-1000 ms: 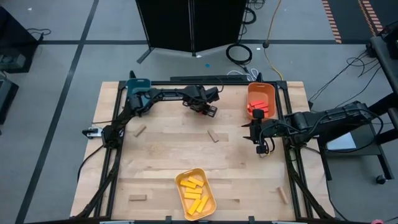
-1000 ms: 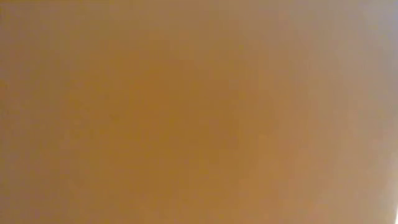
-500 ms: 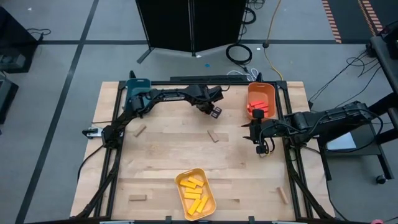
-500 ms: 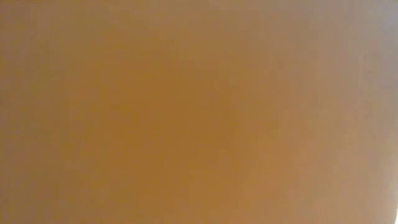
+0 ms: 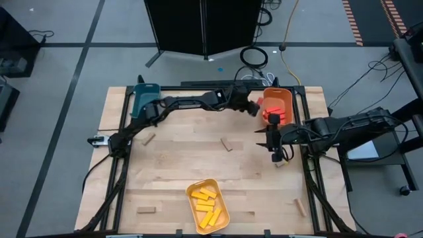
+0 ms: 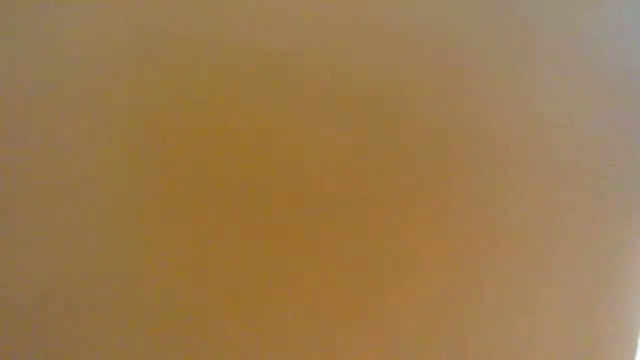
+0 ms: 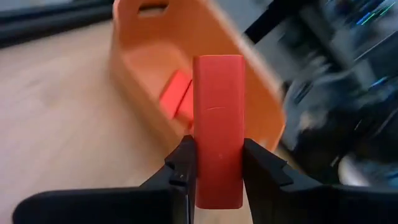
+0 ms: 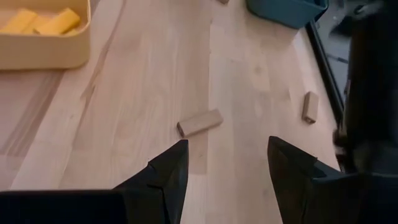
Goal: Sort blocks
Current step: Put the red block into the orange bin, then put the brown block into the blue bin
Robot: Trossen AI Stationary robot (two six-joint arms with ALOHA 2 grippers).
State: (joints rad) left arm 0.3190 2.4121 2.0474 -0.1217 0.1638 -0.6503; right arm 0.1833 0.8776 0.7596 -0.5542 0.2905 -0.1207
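My left tool [image 7: 216, 167] grips a red block [image 7: 218, 124] just short of the orange tray [image 7: 134, 56]; next, I position it above the tray and release, while my right tool [image 8: 226, 163] hangs open.

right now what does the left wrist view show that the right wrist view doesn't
Only the left wrist view shows the left tool shut on a red block, with the orange tray just beyond it holding more red blocks. Only the right wrist view shows the open right tool, tan blocks loose on the table, the yellow tray with yellow blocks, and the teal tray. Both show the wooden table.
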